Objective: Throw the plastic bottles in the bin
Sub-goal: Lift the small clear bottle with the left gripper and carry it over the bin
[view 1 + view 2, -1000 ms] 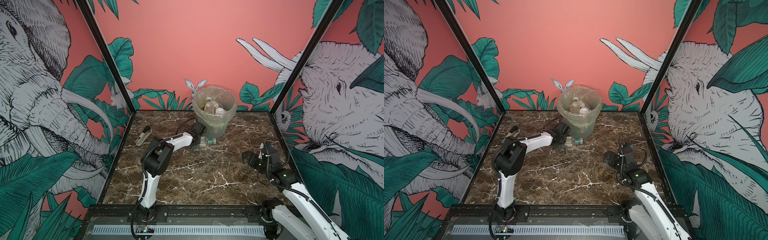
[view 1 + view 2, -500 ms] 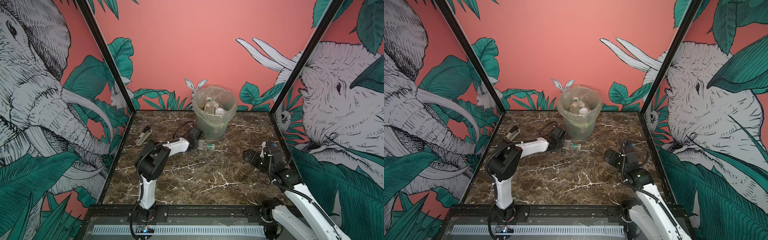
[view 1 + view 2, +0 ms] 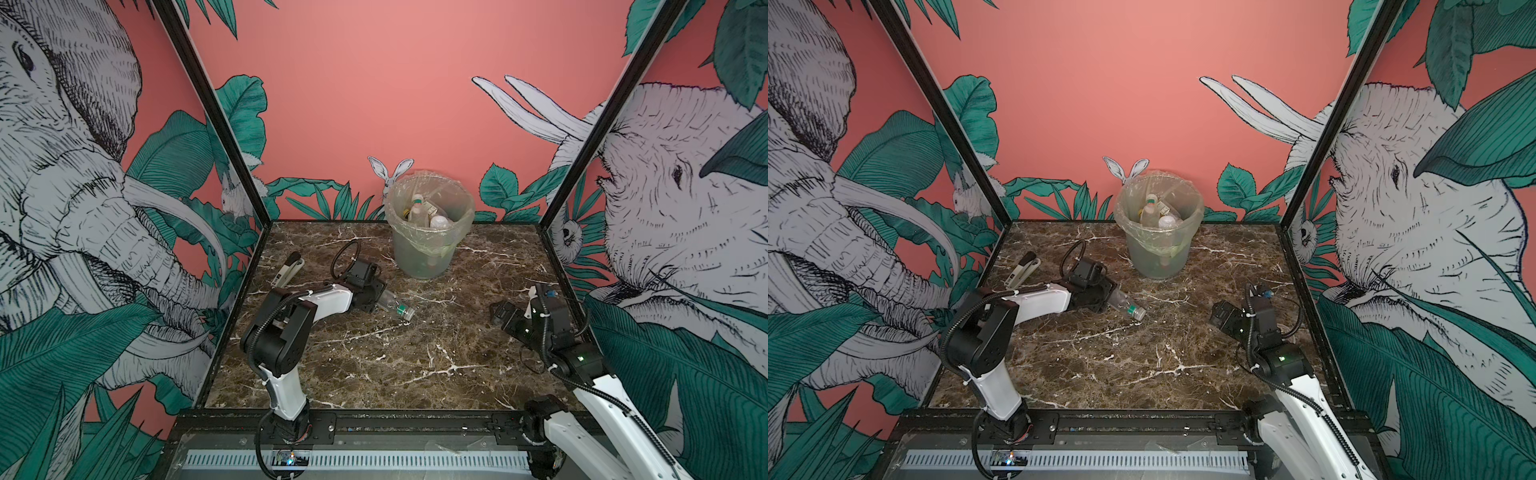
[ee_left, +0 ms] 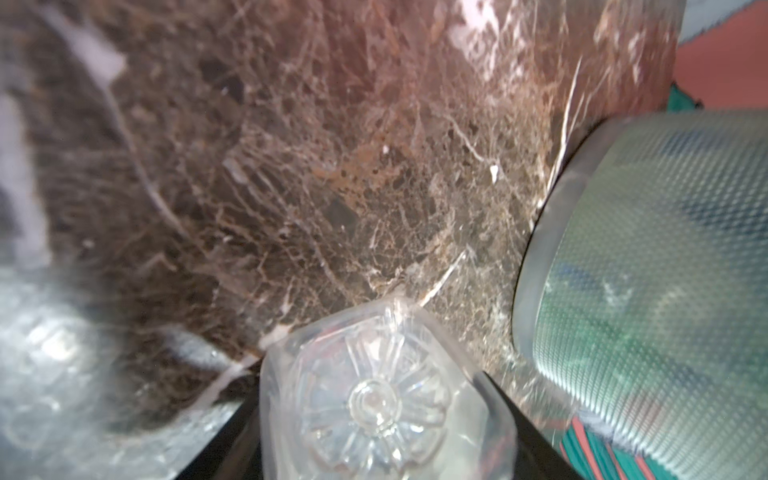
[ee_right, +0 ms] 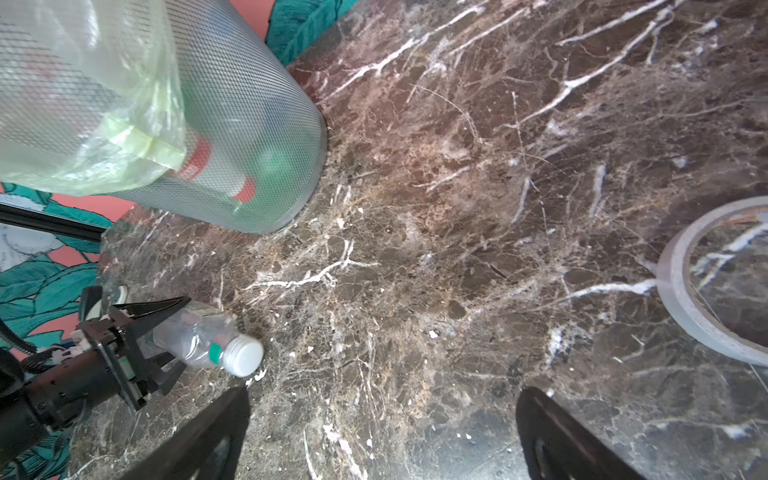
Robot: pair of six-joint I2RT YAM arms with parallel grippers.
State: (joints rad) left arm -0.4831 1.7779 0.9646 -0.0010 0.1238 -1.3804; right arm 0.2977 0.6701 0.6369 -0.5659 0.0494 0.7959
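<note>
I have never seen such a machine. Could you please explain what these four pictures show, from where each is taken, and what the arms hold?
These are two robot arms on a marble table, each ending in a two-fingered gripper. The two wide pictures come from one camera head above, looking down at the whole scene. The two close pictures come from small cameras on the wrists. The left gripper is closed on a clear bottle with a white cap, held by its bottom end. The right gripper is open and holds nothing. At the back stands the bin, with several bottles already inside. A stapler lies near the left wall, and a tape roll lies by the right arm.
</note>
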